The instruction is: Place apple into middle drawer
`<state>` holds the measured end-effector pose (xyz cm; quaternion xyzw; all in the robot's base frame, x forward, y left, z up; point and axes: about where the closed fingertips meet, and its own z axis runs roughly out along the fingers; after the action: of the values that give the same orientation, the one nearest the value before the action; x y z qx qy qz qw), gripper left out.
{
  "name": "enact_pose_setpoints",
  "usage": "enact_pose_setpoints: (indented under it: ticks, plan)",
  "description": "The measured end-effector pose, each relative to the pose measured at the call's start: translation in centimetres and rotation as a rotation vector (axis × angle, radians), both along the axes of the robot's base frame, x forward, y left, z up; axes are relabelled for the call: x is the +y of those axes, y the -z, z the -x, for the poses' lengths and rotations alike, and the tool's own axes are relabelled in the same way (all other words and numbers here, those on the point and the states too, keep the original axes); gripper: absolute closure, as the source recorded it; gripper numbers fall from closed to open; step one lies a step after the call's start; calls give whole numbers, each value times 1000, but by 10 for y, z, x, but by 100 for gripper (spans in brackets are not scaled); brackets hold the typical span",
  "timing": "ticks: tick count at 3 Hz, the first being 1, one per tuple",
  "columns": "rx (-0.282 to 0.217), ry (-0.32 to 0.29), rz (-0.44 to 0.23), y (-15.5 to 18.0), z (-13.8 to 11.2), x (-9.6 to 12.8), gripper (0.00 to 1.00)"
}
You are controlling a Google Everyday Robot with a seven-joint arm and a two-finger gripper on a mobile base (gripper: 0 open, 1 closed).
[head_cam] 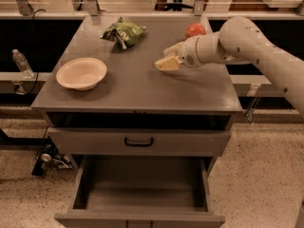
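From where I stand there is only the one view, looking down at the front of a grey cabinet [133, 87]. The apple [194, 30] sits on the cabinet top near its far right corner, red-orange, with its lower part hidden behind the robot's wrist. It is round, so it has no long axis to speak of, and I cannot make out its stem or which way it points.

The arm [251, 44] reaches in from the right, low over the top. The gripper [162, 64] at its end points left and slightly toward me, hovering just above the surface in front of and to the left of the apple, near it but apart from it. It carries nothing that I can see. It is spread wide.

The middle drawer [190, 144] shows its wide grey front to me, its long axis running left to right, with the small black loop handle [138, 141] at its centre. A dark gap lies above it, under the top. Below it the bottom drawer [137, 196] is pulled well out toward me.

A cream bowl [81, 74] stands upright on the left side of the top, and a crumpled green snack bag [123, 32] lies near the far edge, well left of the apple. A water bottle [21, 63] stands off to the left of the cabinet.
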<state>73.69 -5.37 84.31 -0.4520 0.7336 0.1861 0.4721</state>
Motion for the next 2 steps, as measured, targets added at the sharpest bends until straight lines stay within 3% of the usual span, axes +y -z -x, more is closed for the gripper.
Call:
enact_pose_setpoints:
  ticks: [1,2]
  plan:
    - [3,-5,-3,2,0,4,0]
    - [3,-5,-3,2,0,4,0]
